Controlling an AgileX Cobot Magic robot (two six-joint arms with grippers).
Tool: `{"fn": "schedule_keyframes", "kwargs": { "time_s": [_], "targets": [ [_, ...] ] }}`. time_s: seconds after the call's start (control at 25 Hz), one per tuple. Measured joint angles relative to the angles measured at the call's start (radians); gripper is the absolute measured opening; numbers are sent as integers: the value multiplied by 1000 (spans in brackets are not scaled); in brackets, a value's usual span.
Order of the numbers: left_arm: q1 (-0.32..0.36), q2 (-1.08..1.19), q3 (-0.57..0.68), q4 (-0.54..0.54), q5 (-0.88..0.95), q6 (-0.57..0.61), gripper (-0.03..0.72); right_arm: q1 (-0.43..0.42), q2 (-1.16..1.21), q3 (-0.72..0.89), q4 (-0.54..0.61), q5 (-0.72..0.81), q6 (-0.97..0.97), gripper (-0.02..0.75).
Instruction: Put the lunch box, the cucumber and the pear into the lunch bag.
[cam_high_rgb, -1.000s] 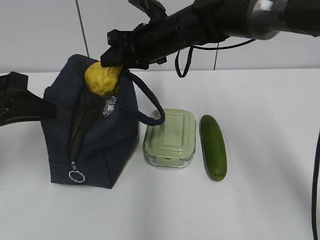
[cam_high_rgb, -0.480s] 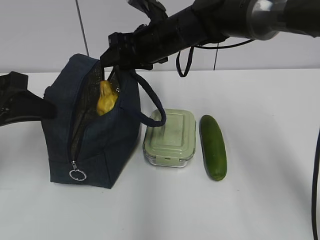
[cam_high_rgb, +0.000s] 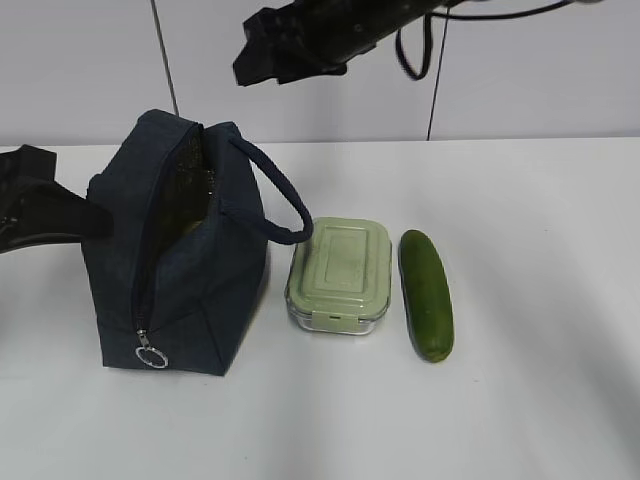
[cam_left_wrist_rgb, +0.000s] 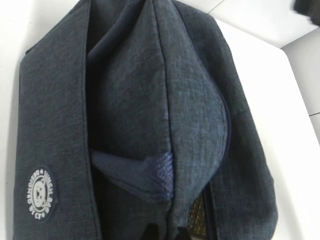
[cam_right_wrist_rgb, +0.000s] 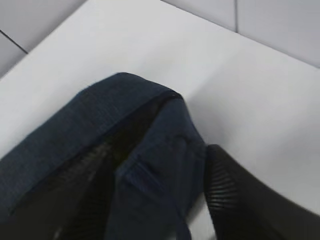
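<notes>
The navy lunch bag (cam_high_rgb: 190, 290) stands at the left with its zipper open and its loop handle (cam_high_rgb: 275, 200) hanging toward the lunch box. My left gripper (cam_high_rgb: 92, 216) is shut on the bag's left side; in the left wrist view its tips (cam_left_wrist_rgb: 165, 234) pinch a fold of fabric. High above the bag, my right gripper (cam_high_rgb: 258, 62) hangs open and empty, and its wrist view looks down into the bag's mouth (cam_right_wrist_rgb: 115, 150). The pear is hidden inside the bag. The green-lidded lunch box (cam_high_rgb: 340, 275) and the cucumber (cam_high_rgb: 427, 293) lie side by side to the right of the bag.
Everything rests on a white table (cam_high_rgb: 540, 400) with a pale wall behind it. The bag's silver ring pull (cam_high_rgb: 151, 357) hangs at its front bottom corner. The right arm crosses the top of the exterior view.
The right gripper let go of the pear, which dropped into the bag and out of sight. The gripper then rose well above the bag. The handle shifted a little to the left.
</notes>
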Motion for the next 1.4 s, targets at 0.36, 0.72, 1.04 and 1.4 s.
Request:
{"fn": "schedule_keyframes", "kwargs": {
  "time_s": [0.36,0.72,1.04,1.4],
  "targets": [
    [0,0,0,7,-1,0,3,-5,-81,-5,-568,382,467,441],
    [0,0,0,12,-1,0,3,-5,13,-7,-728,436,643,442],
    [0,0,0,22,-1,0,3,-5,141,0,-719,434,694,442],
    [0,0,0,30,-4,0,3,-11,147,152,-734,428,697,442]
  ]
}}
